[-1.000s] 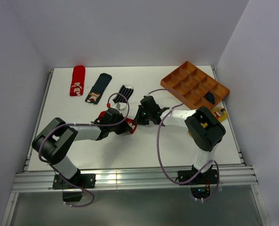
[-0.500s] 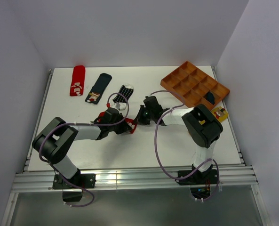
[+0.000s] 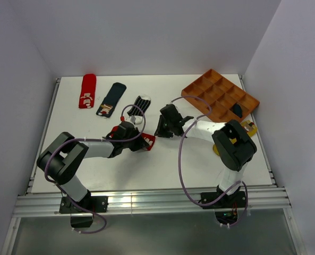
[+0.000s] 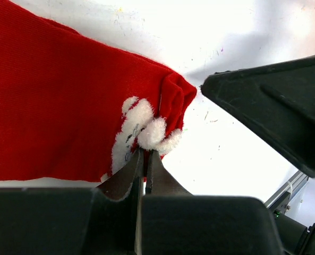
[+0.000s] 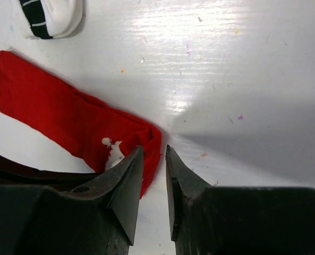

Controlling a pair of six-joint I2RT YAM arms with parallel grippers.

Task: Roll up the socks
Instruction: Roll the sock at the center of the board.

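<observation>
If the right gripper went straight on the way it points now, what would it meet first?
Probably the red sock, whose folded end lies just ahead of the right gripper; beyond is bare table. Its height above the sock is unclear.

White table (image 3: 162,170), red sock (image 3: 87,90), navy patched sock (image 3: 111,99), striped sock (image 3: 141,103), second red sock (image 5: 56,114), orange tray (image 3: 213,87)

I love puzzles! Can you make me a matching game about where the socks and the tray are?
Things: 1 navy sock with a patch; 2 orange tray; 3 red sock with a folded tip.
Places: A far right of the table; B pinched by the left gripper; C between the flat red sock and the striped sock.
Pairs: 1-C, 2-A, 3-B.
</observation>
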